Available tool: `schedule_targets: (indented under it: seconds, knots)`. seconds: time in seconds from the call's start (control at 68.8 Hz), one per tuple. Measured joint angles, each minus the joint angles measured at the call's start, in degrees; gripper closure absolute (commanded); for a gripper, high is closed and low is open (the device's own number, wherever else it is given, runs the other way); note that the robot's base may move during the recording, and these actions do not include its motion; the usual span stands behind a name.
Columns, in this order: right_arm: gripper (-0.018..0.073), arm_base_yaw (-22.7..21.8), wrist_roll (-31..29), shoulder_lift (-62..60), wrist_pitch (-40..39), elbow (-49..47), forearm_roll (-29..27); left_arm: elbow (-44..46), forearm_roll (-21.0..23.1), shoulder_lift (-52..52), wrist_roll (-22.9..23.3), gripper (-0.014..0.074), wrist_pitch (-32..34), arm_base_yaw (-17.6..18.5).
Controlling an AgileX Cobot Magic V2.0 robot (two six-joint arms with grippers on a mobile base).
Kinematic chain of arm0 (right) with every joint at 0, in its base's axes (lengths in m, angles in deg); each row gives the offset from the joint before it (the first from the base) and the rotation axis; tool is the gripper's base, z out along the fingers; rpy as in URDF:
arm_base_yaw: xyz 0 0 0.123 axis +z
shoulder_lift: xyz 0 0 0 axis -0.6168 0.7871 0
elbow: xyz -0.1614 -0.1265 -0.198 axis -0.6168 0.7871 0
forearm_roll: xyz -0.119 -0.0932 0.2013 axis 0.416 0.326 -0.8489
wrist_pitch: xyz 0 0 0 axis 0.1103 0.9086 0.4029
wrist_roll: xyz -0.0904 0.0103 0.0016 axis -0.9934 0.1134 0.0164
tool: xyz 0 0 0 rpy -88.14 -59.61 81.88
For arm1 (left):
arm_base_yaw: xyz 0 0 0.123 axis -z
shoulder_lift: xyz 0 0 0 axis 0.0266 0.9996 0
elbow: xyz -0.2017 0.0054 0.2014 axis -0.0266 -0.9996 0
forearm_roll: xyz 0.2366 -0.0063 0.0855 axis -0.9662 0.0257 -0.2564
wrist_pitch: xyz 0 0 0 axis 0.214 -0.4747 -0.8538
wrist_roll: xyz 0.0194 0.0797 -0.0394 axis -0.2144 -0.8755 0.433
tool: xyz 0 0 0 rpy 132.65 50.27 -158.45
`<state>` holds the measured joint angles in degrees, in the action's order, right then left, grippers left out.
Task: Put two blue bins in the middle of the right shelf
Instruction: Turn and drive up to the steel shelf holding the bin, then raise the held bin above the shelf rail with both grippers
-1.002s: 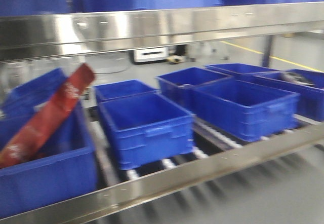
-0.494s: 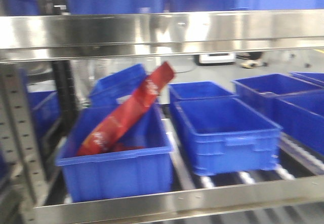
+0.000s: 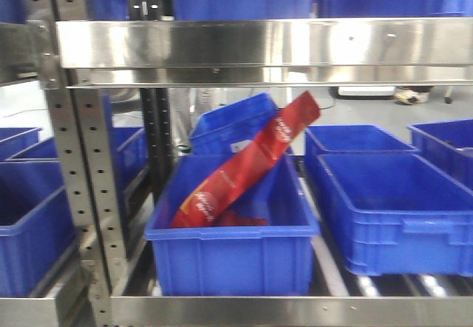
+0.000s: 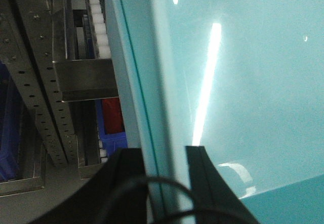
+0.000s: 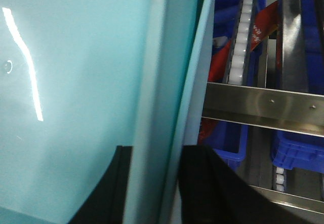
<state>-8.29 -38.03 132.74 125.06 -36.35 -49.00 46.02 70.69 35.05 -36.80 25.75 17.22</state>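
Left tool (image 4: 164, 168) clamping wall rim of pale teal bin (image 4: 243, 82); black fingers (image 4: 205, 176) sitting either side of rim. Right tool (image 5: 152, 176) gripping opposite rim of same bin likewise. Bin surface showing glossy, smooth, light streaks reflecting. Beyond, steel shelf (image 3: 251, 42) carrying blue bins on rollers; nearest blue bin (image 3: 233, 257) holding red packet (image 3: 247, 164) leaning tilted.

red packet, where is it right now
Front view, centre: the red packet leans diagonally inside the blue bin on the lower shelf, right of the perforated upright.
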Motion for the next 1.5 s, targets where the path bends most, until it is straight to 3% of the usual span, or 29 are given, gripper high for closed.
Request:
schedule_targets:
  seconds: [1.496]
  knots:
    - [0.0713, 0.00, 0.00, 0.00, -0.13, 0.00, 0.00, 0.00, -0.09, 0.00, 0.00, 0.0707, 0.00, 0.00]
